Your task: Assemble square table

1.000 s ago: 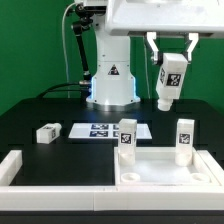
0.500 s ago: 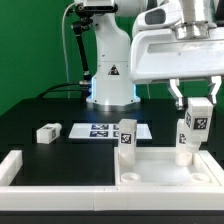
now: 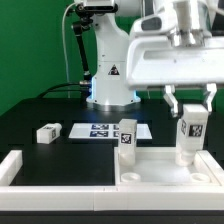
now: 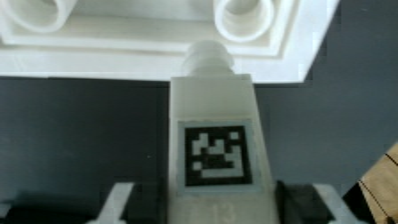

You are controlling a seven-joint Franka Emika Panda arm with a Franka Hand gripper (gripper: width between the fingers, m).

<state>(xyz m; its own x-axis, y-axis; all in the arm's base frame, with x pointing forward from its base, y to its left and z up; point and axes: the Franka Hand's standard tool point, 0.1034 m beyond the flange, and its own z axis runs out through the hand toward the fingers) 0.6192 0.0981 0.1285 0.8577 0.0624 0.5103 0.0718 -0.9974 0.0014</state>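
The square tabletop (image 3: 160, 170) lies at five o'clock in the exterior view, with a standing leg (image 3: 127, 138) upright at its ten o'clock corner. The gripper (image 3: 190, 109) is clamped on the held leg (image 3: 191, 130), tilted over the four o'clock corner. A loose leg (image 3: 47, 132) lies at nine o'clock, near the marker board (image 3: 98, 130).
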